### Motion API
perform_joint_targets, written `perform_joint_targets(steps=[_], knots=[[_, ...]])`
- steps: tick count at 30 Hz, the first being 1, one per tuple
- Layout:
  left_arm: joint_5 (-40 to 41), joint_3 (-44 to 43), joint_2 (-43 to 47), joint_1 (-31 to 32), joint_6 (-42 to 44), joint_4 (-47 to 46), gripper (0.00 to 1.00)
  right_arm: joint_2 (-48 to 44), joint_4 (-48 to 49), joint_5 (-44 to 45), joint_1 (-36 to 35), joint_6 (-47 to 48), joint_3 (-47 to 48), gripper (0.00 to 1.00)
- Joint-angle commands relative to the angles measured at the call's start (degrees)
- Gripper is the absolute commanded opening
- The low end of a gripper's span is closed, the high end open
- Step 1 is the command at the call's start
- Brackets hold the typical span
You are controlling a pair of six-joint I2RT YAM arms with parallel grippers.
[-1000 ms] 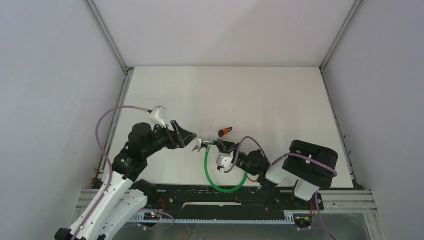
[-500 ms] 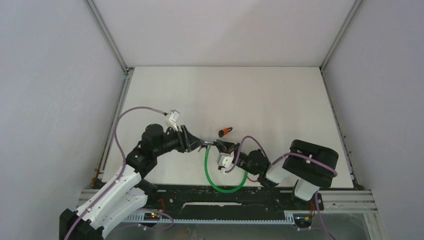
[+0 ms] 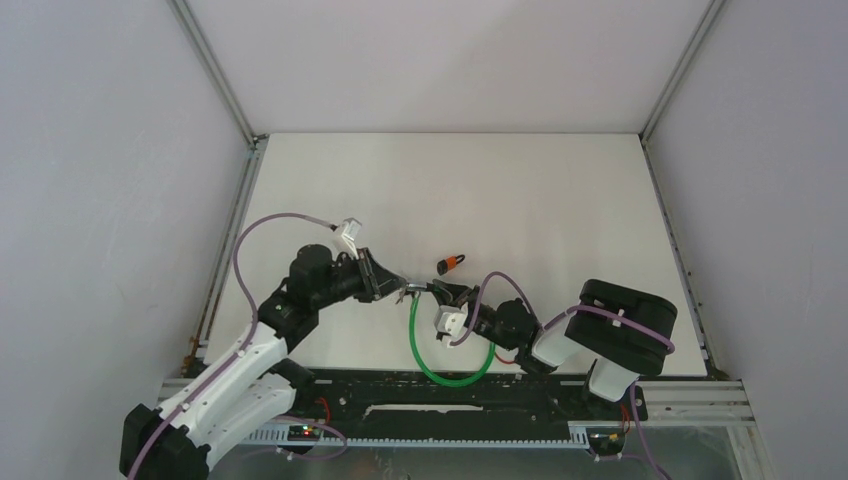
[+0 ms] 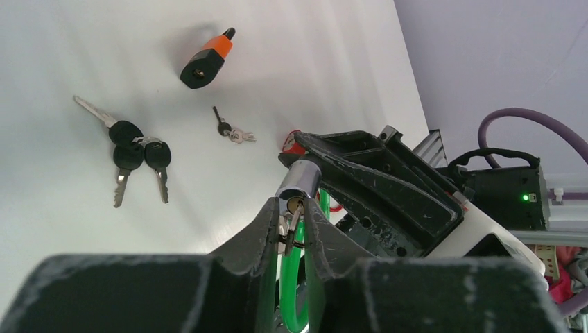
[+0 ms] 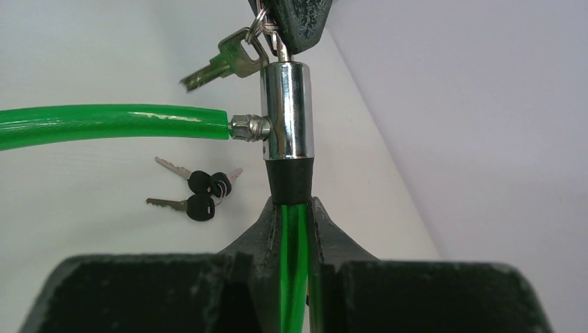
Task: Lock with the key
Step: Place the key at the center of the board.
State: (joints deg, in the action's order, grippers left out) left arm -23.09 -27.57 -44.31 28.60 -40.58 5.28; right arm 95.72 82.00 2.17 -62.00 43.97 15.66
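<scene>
Left wrist: key (image 4: 294,220) in cable lock (image 4: 299,182)

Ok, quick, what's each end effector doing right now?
Left end effector: closed on the key at the lock cylinder.
Right end effector: closed on the green cable lock just below its cylinder.

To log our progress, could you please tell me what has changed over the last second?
The left claw moved right to the chrome cylinder of the green cable lock and closed on the silver key in its keyhole. The right claw still grips the lock; the orange padlock stayed put.
</scene>
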Motion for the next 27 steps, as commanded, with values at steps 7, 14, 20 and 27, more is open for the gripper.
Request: perform_joint_targets(steps=[7,14,20,27], knots=[[-0.2,-0.4,0.2,0.2,-3.7,2.9,0.09,-1.6,5.2,0.0,0.2,-0.3,-0.2,0.0],[-0.2,1.4,2.3,0.2,-9.3,3.2,0.0,-0.8,5.2,4.0,-0.9,3.2,0.2,0.0],[-0.3,3.9,5.9,0.2,-14.9,3.2,0.0,0.7,5.3,9.2,-2.9,9.5,1.3,0.0],[-0.3,6.2,8.3,0.2,-22.8,4.5,0.0,5.0,5.3,15.0,-6.1,17.0,4.0,0.0]])
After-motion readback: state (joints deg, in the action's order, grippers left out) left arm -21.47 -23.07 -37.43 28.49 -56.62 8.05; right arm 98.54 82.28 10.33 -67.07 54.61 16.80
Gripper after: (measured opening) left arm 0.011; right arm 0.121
